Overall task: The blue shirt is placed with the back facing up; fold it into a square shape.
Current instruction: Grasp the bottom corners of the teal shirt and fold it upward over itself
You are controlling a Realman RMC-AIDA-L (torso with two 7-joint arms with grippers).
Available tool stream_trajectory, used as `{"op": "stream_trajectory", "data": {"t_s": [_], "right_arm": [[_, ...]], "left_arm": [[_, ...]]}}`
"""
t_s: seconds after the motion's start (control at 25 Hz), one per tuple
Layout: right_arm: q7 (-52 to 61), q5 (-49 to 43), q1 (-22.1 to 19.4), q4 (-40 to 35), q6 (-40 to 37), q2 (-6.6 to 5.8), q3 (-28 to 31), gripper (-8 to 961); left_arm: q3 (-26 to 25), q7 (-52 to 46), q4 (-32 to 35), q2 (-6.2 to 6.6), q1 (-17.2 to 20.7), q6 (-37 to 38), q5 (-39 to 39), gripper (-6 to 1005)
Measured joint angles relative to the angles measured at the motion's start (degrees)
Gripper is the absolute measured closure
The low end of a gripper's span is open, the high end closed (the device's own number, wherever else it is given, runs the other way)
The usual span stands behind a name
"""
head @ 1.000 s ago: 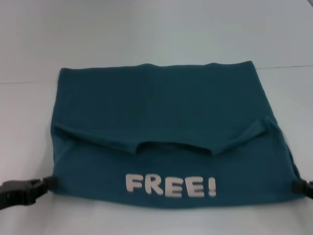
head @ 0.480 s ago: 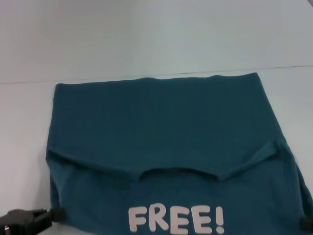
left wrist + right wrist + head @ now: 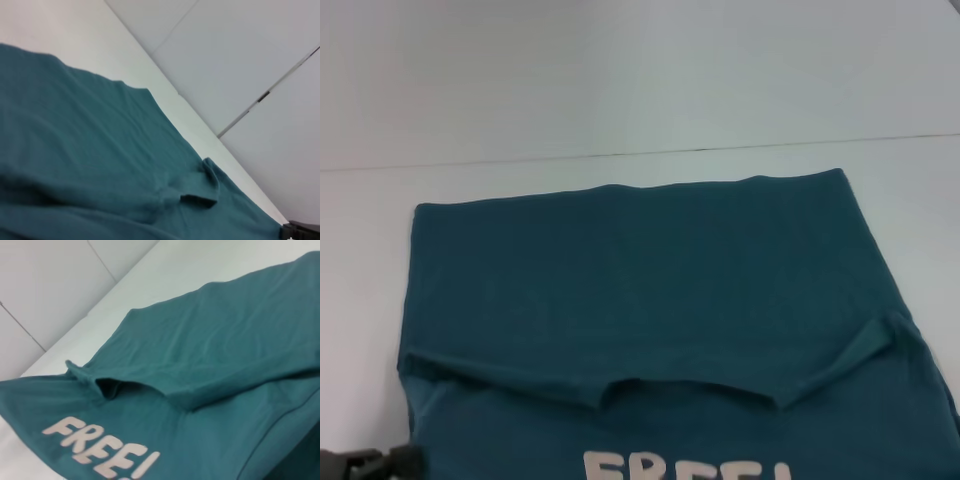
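The left tool shows only as a dark tip at the near left corner of the blue shirt, right at the cloth edge; its jaws are clamped on the fabric, though most of it is cut off. The right tool is out of the head view, and only a dark sliver in the left wrist view, beyond the shirt's far side edge, may be it, though that is too little to be sure of.

The shirt lies on the white counter, partly folded. Nearest is the layer with the off-white lettering, of which only the letter tops show. Just beyond the lettering runs a loose folded edge, sagging in the middle and turned up at its right end. Beyond that lies the flat plain panel, ending in a straight far edge.

To do this step well, I judge both near corners should travel level and at equal pace, keeping the cloth taut between them so the sagging edge flattens rather than bunches.
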Motion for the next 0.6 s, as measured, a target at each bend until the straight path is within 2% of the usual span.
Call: {"op": "stream_trajectory", "data": {"t_s": [0.2, 0.4, 0.6], "right_arm": [[-1.1, 0.2, 3.2, -0.3, -0.9, 0.16, 5.1, 915], [-1.1, 0.3, 9.9, 0.0, 1.1, -0.12, 9.2, 915], [-0.8, 0.3, 17.1, 0.3, 7.8, -0.46, 10.2, 915]], "left_arm": [[-2.9, -0.2, -0.7, 1.43, -3.4, -1.6, -0.3, 978], [-3.0, -0.5, -4.2, 3.06, -9.3, -8.4, -0.4, 972], [-2.6, -0.7, -6.8, 4.42, -15.1, -15.0, -0.4, 967]]}}
